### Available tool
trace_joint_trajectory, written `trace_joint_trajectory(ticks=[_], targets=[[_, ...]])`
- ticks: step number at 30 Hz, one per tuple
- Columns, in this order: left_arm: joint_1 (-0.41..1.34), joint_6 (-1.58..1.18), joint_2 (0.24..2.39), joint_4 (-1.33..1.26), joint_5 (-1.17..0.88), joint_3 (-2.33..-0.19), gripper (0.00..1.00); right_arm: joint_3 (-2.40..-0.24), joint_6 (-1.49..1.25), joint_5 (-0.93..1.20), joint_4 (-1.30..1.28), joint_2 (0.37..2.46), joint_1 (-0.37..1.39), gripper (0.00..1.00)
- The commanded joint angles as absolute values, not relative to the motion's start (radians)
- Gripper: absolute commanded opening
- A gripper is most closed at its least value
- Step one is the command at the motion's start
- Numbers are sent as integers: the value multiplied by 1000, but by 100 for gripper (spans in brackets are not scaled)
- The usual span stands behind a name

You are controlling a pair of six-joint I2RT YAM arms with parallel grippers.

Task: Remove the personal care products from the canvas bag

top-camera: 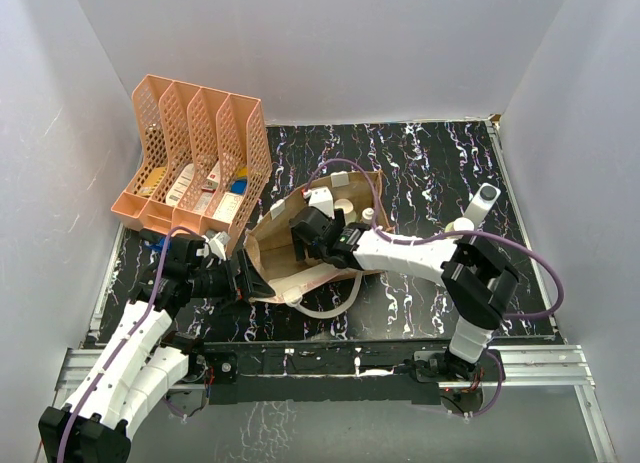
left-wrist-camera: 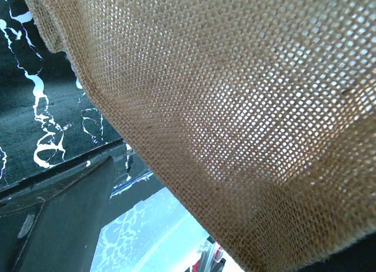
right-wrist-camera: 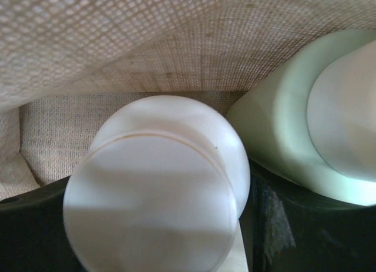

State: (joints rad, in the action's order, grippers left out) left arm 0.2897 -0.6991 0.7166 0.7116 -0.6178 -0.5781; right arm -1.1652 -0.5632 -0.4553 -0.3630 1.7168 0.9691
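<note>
Black marbled surface [top-camera: 420, 173], middle: canvas bag [top-camera: 285, 266]; right claw [top-camera: 303, 235] inside, around white-capped bottle [right-wrist-camera: 155, 190], clamp unclear; left claw [top-camera: 243, 275] spread at bag's left rim.

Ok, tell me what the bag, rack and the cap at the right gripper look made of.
Bag: coarse tan open weave, light showing through; likely jute or burlap. Rack: rigid peach perforated walls; probably plastic. Cap: smooth white, soft sheen; probably plastic.

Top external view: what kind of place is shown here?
Probably a robot test cell, not a home: plain white walls enclose a black marbled table, and the left arm and right arm are bolted to a metal rail.
</note>
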Motion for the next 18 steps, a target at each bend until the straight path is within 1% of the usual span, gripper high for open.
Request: trace_joint_trajectory(ticks=[1, 5, 11, 17, 18], targets=[[290, -687, 713, 760, -604, -602, 96, -1231, -586, -527, -288, 1739, 965, 71], [290, -688, 704, 764, -597, -602, 96, -1250, -569, -533, -288, 1780, 975, 57], [291, -687, 708, 767, -592, -609, 96, -1267, -546, -530, -286, 1766, 986, 27], [290, -682, 707, 774, -583, -618, 96, -1252, -520, -465, -233, 1708, 986, 9], [290, -683, 706, 773, -583, -617, 96, -1246, -515, -448, -218, 1698, 986, 8]])
